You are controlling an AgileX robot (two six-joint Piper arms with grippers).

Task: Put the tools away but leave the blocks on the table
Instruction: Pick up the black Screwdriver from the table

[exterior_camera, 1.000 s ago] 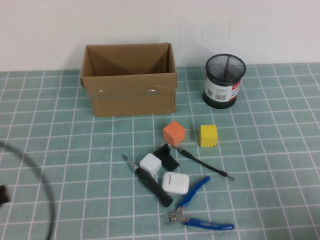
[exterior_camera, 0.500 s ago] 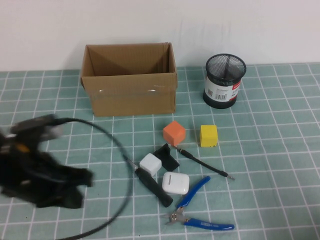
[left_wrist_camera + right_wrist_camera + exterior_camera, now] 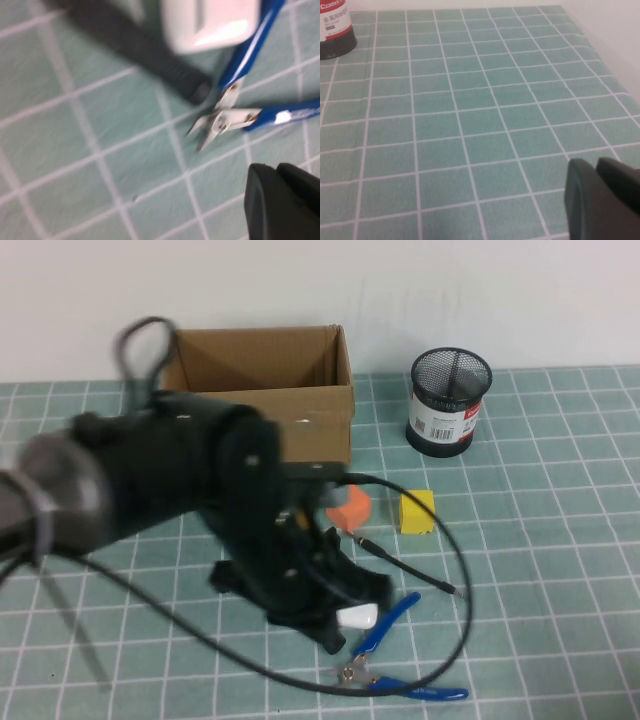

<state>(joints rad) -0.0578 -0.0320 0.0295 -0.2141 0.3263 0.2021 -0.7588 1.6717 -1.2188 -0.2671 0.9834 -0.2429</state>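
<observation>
Hovering over the tool cluster: left arm is across the middle of the table (image 3: pixel 560 540) in the high view, left gripper (image 3: pixel 282 200) well above the mat, jaws closed on nothing, just beside the pliers (image 3: pixel 250 107).

Progress as I read it: nothing put away yet.
- Pliers (image 3: pixel 395 655) on the mat near the front edge, handles splayed, jaw tip pointing to the lower left in the left wrist view.
- Thick screwdriver (image 3: pixel 140 47) on the mat, handle end close to the pliers' pivot. Mostly hidden under the arm in the high view.
- Thin screwdriver (image 3: pixel 410 570) lying diagonally on the mat below the yellow block (image 3: pixel 417 512), untouched.
- Box (image 3: pixel 270 370) at the back, open; what shows of its inside holds nothing. Mesh cup (image 3: pixel 450 400) to its right; can't tell its contents.

Blocks: orange (image 3: pixel 352 508) and yellow sit side by side in the middle, apart from each other. White block is hidden behind the arm, can't place it. Earbud case (image 3: pixel 210 22) touches one pliers handle.

Right gripper (image 3: pixel 602 200) parked over bare mat, closed, empty, well away from the tools.

Left to do: all three tools. Gripper must open before any grasp; pliers look like the nearest target.
</observation>
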